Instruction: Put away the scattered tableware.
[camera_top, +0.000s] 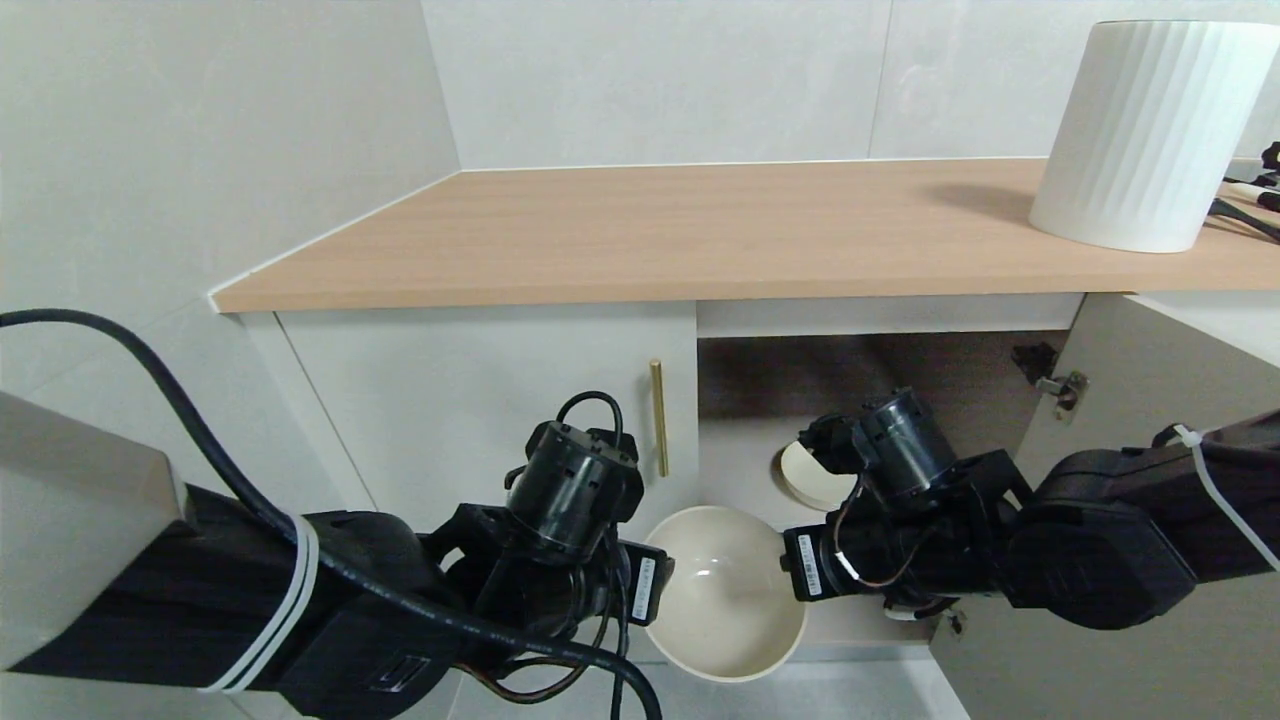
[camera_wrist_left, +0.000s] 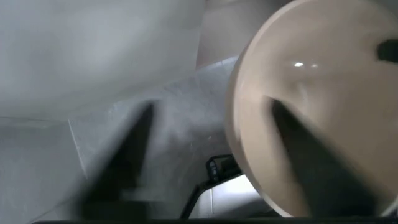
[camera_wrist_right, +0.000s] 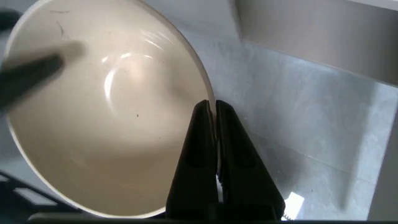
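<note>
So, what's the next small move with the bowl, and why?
Probably ease the left gripper back off the bowl: its fingers stand apart astride the rim, while the right gripper is pinched shut on that rim, in front of the open cabinet.

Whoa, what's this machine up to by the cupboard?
The robot is putting tableware away. Its right gripper is shut on the rim of a cream bowl, held low in front of the open cabinet under the counter. The left gripper is open at the bowl's opposite side. Another pale dish sits inside the cabinet.
</note>
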